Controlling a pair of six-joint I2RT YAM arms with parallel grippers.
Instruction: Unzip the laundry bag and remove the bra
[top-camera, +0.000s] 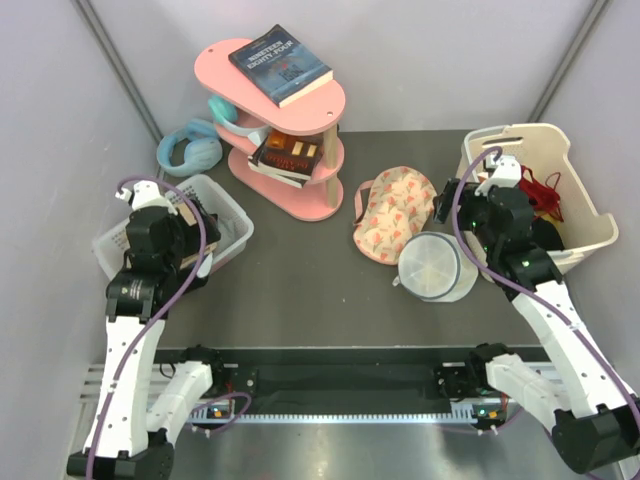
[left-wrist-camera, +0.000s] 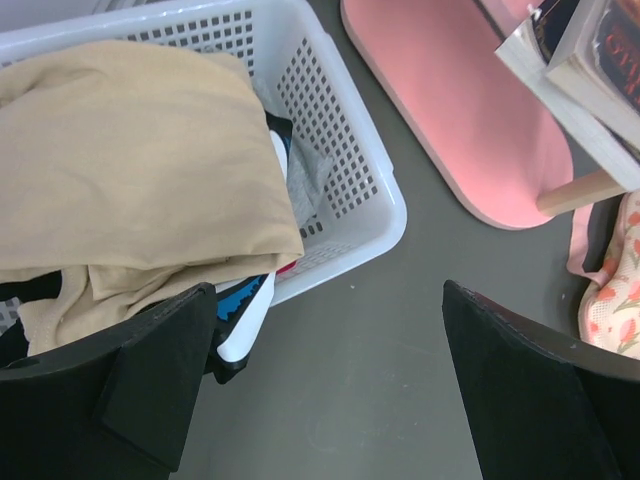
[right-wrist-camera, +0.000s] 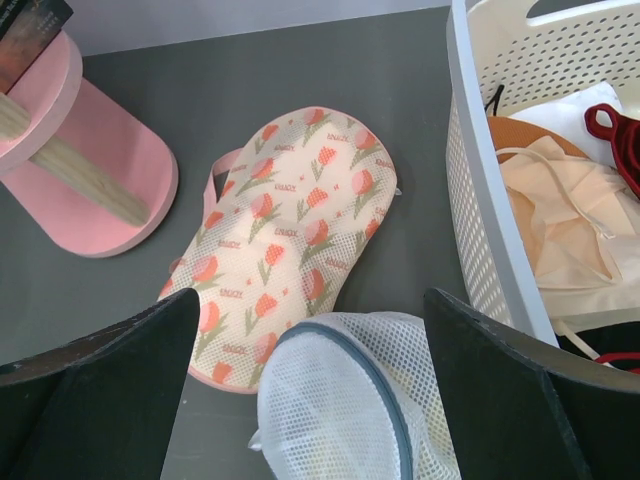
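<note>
The round white mesh laundry bag (top-camera: 433, 265) lies on the dark table right of centre, its grey zip rim shut as far as I can see. In the right wrist view the laundry bag (right-wrist-camera: 340, 400) sits low between my fingers, with a faint yellow tint through the mesh; the bra itself is hidden. My right gripper (top-camera: 462, 222) is open, above the bag's far right edge and not touching it. My left gripper (top-camera: 190, 240) is open and empty, by the white basket on the left.
A peach floral fabric piece (top-camera: 393, 212) lies just behind the bag. A cream basket (top-camera: 580, 190) with clothes and a red garment stands at the right. A white basket (top-camera: 232, 222) holds beige cloth at the left. A pink shelf (top-camera: 300, 130) with books and blue headphones (top-camera: 188, 148) stand behind.
</note>
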